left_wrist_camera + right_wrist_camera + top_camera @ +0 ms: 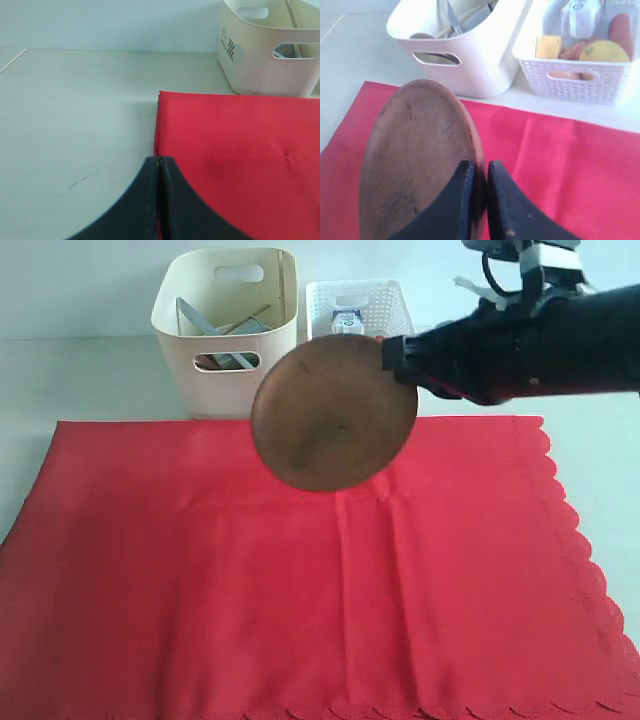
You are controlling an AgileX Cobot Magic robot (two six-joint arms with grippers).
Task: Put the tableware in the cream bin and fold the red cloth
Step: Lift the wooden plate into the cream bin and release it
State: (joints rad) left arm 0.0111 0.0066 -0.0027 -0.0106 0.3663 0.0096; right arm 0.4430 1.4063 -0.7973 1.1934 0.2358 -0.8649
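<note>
My right gripper (392, 352) (480, 166) is shut on the rim of the round brown plate (333, 412) (415, 160), which it holds on edge in the air above the far part of the red cloth (300, 580) (560, 165) (240, 150). The cream bin (228, 325) (470, 55) (265, 55) stands just behind the cloth, to the left of the plate, with a knife and other tableware (215, 325) inside. My left gripper (159, 161) is shut and empty, well above the cloth's left edge; it is out of the exterior view.
A white lattice basket (385, 302) (580, 75) stands right of the cream bin and holds food pieces and a small milk carton (580, 17). The table's thin pale edge shows far left of the cloth.
</note>
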